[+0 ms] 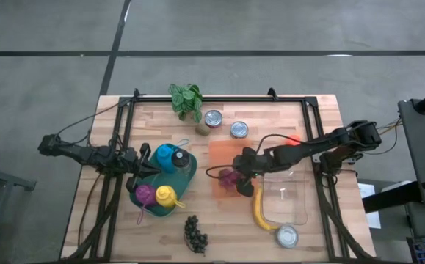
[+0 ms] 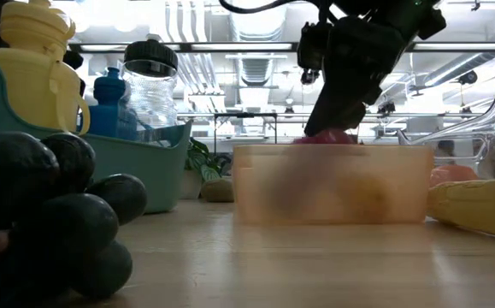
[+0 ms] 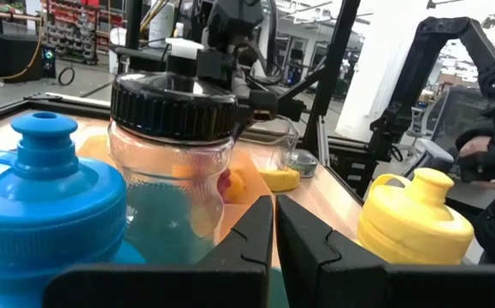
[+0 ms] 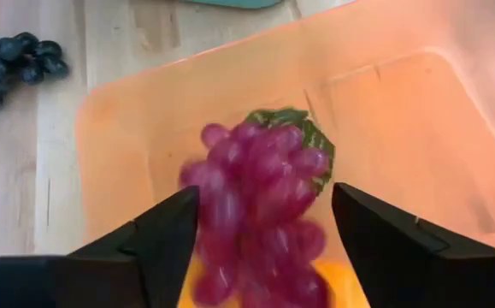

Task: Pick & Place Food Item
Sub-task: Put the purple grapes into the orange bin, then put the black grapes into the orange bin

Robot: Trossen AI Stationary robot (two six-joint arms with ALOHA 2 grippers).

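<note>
**Four cameras around one orange container**

The high view looks straight down on the pale wooden worktop (image 1: 197, 220), with the translucent orange plastic container (image 1: 230, 165) central. The low view faces it level and close. The right wrist view peers down into it; the left wrist view sees it beyond bottles.

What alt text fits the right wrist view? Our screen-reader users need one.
The right gripper, fingers spread, frames a bunch of red grapes over an orange container. Dark grapes lie on the wooden table beyond it.
</note>
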